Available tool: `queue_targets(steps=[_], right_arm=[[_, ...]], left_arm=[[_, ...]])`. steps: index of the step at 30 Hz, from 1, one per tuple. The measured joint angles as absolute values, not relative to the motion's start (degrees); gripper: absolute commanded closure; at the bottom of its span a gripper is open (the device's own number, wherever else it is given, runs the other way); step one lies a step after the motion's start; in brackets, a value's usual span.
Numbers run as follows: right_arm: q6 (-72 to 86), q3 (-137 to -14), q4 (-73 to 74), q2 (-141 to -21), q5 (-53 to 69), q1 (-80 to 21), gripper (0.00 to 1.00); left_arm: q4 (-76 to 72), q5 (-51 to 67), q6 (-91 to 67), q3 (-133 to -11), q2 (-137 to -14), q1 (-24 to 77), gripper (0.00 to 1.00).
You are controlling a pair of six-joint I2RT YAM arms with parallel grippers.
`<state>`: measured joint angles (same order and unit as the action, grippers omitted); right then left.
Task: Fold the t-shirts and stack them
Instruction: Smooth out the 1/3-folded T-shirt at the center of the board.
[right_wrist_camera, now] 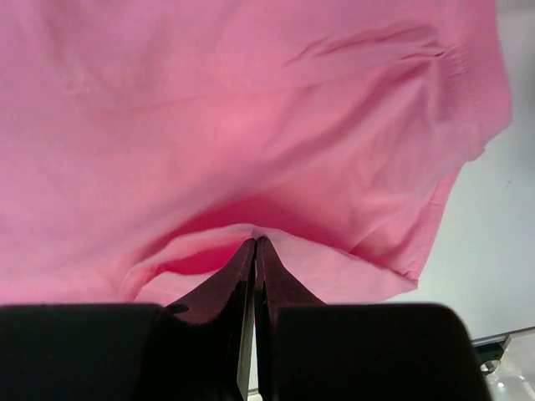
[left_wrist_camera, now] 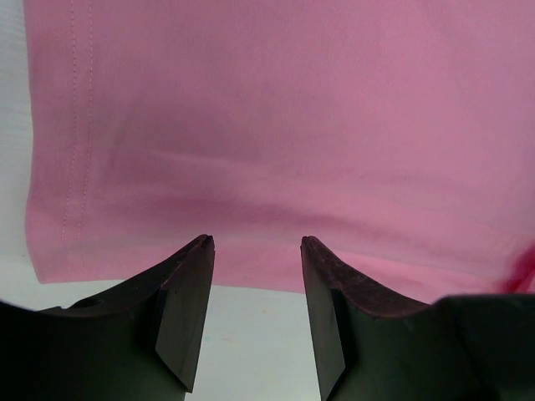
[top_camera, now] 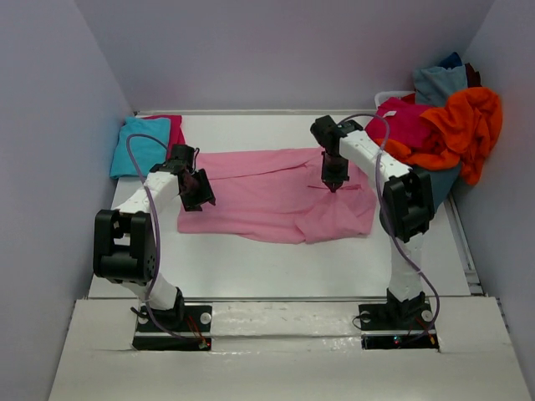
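**Item 1: light pink t-shirt** [top_camera: 259,196]. Location: middle of the table [top_camera: 276,263], spread flat and lying crosswise, well apart from every edge. Its right end is rumpled, with 1 flap doubled over toward the near edge. Condition: part-folded, not yet stacked.

**Item 2: right tool** [right_wrist_camera: 255,242]. Fingers pressed together on a small peak of the pink cloth near the shirt's right end. Creases run out from the pinch.

**Item 3: left tool** [left_wrist_camera: 257,242]. Fingers apart with nothing between them, hanging over the shirt's stitched left edge. The tips do not touch the cloth.

**Item 4: turquoise t-shirt** [top_camera: 140,149]. Folded, at the far left corner, with a strip of magenta cloth showing beside it.

**Item 5: loose heap, far right corner.** Contains an orange t-shirt [top_camera: 468,125], a magenta t-shirt [top_camera: 408,124] and a grey-blue t-shirt [top_camera: 439,83], all unfolded.

**Hazards, as judged:**
- The right pinch takes very little cloth, so a quick pull could slip it free.
- The pinch may have caught 2 layers, or only 1, either of which would skew the fold.
- With the left end unheld, a pull could drag the whole shirt across the table instead of folding it.
- The right arm's elbow stands near the orange t-shirt, so a wide swing could snag the heap.
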<state>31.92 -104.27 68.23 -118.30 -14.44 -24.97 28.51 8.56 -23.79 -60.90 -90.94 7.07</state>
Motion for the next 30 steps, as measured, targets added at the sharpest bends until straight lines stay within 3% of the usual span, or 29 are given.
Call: queue_targets(steps=[30], right_arm=[[30.79, -107.02, 69.36, -124.22, -16.80, -17.91, 0.89]], left_arm=[[28.97, 8.32, -23.42, -60.90, -90.94, 7.07, 0.43]])
